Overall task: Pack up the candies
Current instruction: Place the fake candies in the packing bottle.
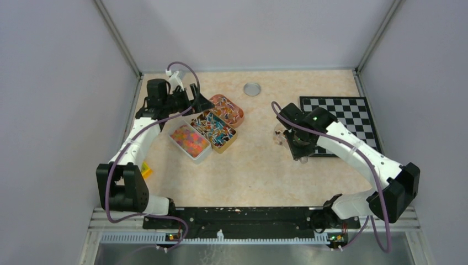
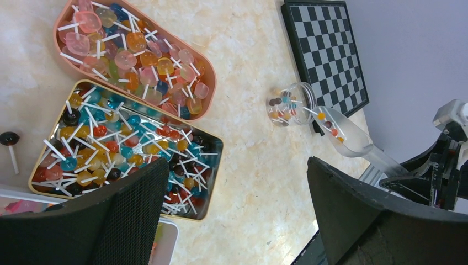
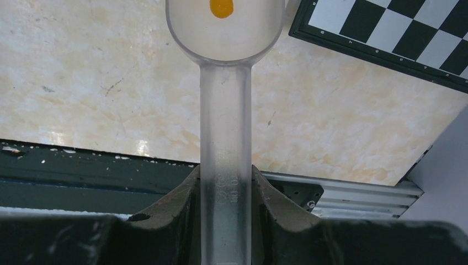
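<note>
**Top view:**
- The left gripper (image 1: 200,102) hangs at 10 o'clock over the trays, jaws wide apart and holding nothing.
- Just below it sits a white rectangular plastic tray (image 1: 203,153) full of candies (image 1: 189,139): chunky gummy pieces in mixed pink, orange and yellow.
- A gold rectangular metal tin (image 1: 227,143) packed with lollipops touches the tray's 2 o'clock side.
- A pink oval tin (image 1: 241,117) sits past that, also full of lollipops.
- A small round silver lid (image 1: 252,89) lies alone at 12 o'clock.
- A black-and-white chessboard (image 1: 339,118) lies at 2 o'clock.
- The right gripper (image 1: 293,141) is at 3 o'clock by the board's near-left corner, clamped on a clear plastic scoop (image 1: 287,137).
- A clear round jar (image 1: 279,131) stands just beside the scoop tip.

**Left wrist view:**
- The left gripper (image 2: 237,165) has both black fingers (image 2: 110,221) spread, with bare tabletop between them.
- The gold tin (image 2: 216,144) is at 9 o'clock and the pink tin (image 2: 212,83) at 11 o'clock.
- One loose dark lollipop (image 2: 10,141) lies on the table at the far 9 o'clock edge.
- The jar (image 2: 290,104) at 1 o'clock holds mixed coloured sweets, too small to tell the kind.
- The scoop (image 2: 347,135) has its lip at the jar rim, with a few small coloured pieces in its bowl.
- The chessboard (image 2: 325,49) lies behind the jar and scoop.

**Right wrist view:**
- The right gripper (image 3: 225,179) has both jaws tight on the scoop (image 3: 225,127) handle.
- One orange candy (image 3: 222,6) lies in the bowl at 12 o'clock.
- The chessboard (image 3: 397,33) corner shows at 1 o'clock.
</note>
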`<state>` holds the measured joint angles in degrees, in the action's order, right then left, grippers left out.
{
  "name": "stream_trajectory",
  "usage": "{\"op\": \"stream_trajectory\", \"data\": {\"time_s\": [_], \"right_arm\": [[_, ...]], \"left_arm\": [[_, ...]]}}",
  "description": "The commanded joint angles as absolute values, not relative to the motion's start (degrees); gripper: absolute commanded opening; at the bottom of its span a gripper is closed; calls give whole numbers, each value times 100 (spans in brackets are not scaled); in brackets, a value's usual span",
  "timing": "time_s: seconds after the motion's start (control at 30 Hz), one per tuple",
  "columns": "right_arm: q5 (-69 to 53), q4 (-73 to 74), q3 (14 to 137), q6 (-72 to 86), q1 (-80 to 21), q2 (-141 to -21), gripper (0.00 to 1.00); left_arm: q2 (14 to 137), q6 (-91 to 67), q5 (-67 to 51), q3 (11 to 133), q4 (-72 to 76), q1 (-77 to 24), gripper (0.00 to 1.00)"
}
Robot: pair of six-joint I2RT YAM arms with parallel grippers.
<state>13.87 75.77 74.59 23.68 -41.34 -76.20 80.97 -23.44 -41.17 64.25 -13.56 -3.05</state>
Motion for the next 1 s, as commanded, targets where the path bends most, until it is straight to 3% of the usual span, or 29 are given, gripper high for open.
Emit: {"op": "stream_trajectory", "data": {"time_s": [0.0, 0.97], "right_arm": [[1328, 7822, 7548, 2232, -4016, -7708, 0], [1148, 8119, 7772, 1838, -3599, -7870, 0]], "left_arm": [[7875, -2285, -4074, 6390, -1132, -290, 99], [7865, -2254, -3965, 6370, -1177, -289, 99]]}}
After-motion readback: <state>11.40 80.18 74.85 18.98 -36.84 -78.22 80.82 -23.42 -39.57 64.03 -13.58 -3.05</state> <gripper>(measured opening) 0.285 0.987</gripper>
